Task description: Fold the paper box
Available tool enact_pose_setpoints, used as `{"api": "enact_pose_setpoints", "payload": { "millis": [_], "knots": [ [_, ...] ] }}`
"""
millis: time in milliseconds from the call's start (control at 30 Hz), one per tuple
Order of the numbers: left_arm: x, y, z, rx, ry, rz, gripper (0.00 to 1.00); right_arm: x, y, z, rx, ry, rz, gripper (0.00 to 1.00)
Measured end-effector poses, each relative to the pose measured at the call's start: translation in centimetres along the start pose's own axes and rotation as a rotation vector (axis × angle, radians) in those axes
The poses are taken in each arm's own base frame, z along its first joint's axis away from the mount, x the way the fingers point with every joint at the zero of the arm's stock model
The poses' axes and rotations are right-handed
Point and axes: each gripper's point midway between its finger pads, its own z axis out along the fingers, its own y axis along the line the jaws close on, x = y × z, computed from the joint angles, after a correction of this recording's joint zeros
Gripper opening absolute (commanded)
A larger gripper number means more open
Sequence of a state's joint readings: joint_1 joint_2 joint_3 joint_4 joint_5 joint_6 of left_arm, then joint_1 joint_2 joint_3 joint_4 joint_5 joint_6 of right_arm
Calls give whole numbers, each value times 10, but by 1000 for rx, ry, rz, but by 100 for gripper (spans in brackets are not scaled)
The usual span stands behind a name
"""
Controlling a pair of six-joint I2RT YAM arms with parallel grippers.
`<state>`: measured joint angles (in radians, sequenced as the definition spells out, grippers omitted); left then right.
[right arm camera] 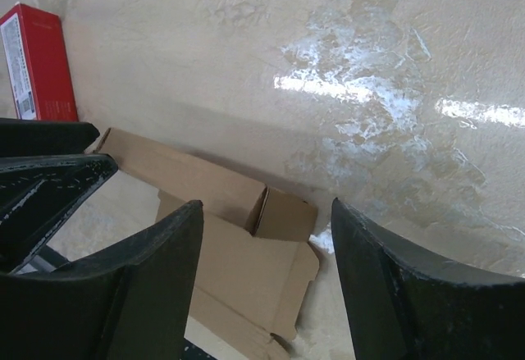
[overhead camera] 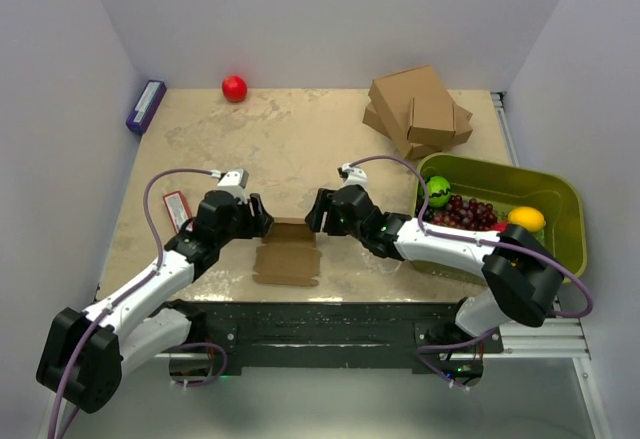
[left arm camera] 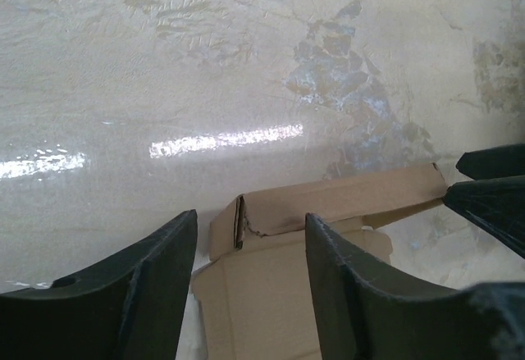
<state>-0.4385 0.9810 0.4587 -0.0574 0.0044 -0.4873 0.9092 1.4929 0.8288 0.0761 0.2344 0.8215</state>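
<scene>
Brown, one paper box [overhead camera: 287, 259], left pincer [overhead camera: 266, 218], right pincer [overhead camera: 316, 211]

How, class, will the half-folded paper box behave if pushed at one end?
Probably floppy: the paper box is thin creased sheet, one edge folded up. Likely light, sliding easily on the glossy table. Lying flat, it should not roll.

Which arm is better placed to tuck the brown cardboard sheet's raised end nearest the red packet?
Left: the open left pincer straddles that end of the brown cardboard sheet; the right pincer sits opposite.
</scene>
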Motion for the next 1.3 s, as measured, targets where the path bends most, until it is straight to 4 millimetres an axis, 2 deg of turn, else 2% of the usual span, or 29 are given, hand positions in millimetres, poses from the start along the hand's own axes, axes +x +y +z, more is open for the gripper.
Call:
{"api": "enact_pose_setpoints", "payload": {
  "millis": [67, 167, 333, 433, 533, 600, 700, 767, 867, 933, 1067, 1133, 1300],
  "knots": [
    [-2, -1, -2, 4, -9, 0, 66, -1, 0, 0, -3, -1, -13, 78],
    [-5, -2, -5, 11, -22, 0, 75, 1, 2, -1, -25, 7, -80, 81],
    [-9, -5, -13, 17, -18, 3, 85, 1, 18, -5, -85, 8, -309, 82],
    [-26, -8, -24, 23, -35, 22, 89, -5, 41, -12, -138, -21, -491, 80],
    [-54, -6, -34, 20, -71, 44, 91, -17, 63, -12, -172, -69, -627, 77],
    [-74, 4, -39, 1, -103, 49, 91, -22, 73, -8, -188, -91, -705, 75],
    [-89, 27, -40, -41, -128, 36, 91, -19, 77, 4, -189, -87, -818, 73],
    [-88, 42, -38, -53, -115, 7, 90, -14, 78, 12, -186, -71, -880, 73],
    [-78, 52, -33, -39, -77, -31, 90, 0, 80, 24, -183, -34, -973, 71],
    [-72, 52, -32, -21, -55, -40, 90, 12, 83, 29, -193, -15, -1023, 70],
    [-71, 48, -32, 7, -49, -29, 90, 29, 79, 35, -185, 18, -1083, 59],
    [-71, 47, -32, 11, -48, -27, 90, 31, 75, 37, -165, 20, -1097, 55],
    [-71, 46, -32, 21, -46, -20, 90, 22, 70, 42, -107, 2, -1118, 36]
  ]
}}
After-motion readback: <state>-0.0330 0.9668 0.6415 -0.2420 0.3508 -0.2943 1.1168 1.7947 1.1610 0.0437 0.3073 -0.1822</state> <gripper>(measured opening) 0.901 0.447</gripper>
